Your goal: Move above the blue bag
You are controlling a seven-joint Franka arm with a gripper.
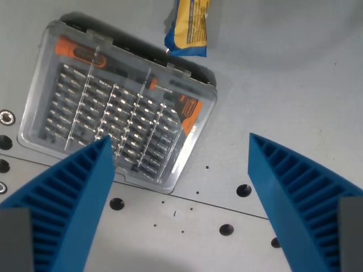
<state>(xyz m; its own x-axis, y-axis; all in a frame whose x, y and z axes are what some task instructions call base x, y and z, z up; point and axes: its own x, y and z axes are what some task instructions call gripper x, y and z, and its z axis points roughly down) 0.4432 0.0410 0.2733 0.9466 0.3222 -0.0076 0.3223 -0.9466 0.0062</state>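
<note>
A clear case of screwdriver bits (119, 107) lies on the grey table (295, 85), partly under the gripper (180, 148), whose blue fingers (68, 198) stand wide apart. The blue bag (189, 27) is at the top edge, just beside the case.

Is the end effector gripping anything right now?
No, the end effector is open, with only the table and a corner of the case between its fingers.
</note>
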